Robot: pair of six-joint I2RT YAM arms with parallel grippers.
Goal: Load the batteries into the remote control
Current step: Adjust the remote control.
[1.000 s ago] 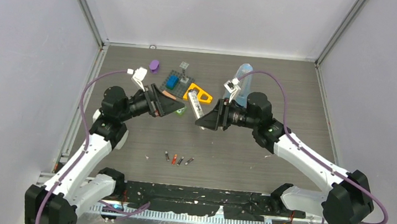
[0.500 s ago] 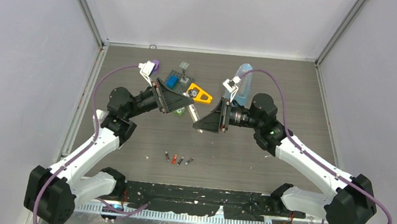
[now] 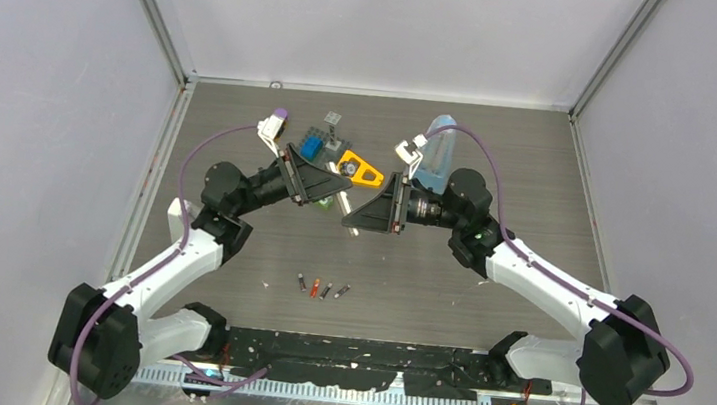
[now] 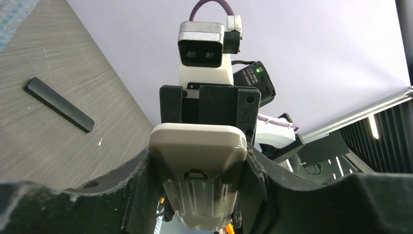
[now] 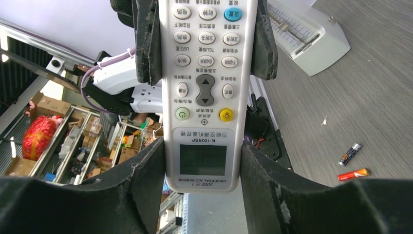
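I am clenching the remote control (image 5: 202,97) with my left gripper (image 4: 198,165) and right gripper (image 5: 201,148); the batteries (image 3: 322,288) are lying unloaded, lower centre.

Right wrist cam: white rectangular remote control (image 5: 204,97) is cut off by the top edge (upper button rows gone). Top cam: it's mostly hidden btwn the arms. Left wrist cam: its lower sides are masked by the left claw (image 4: 197,195). Four tiny cylindrical batteries (image 3: 322,287) are too small to tell ends apart.
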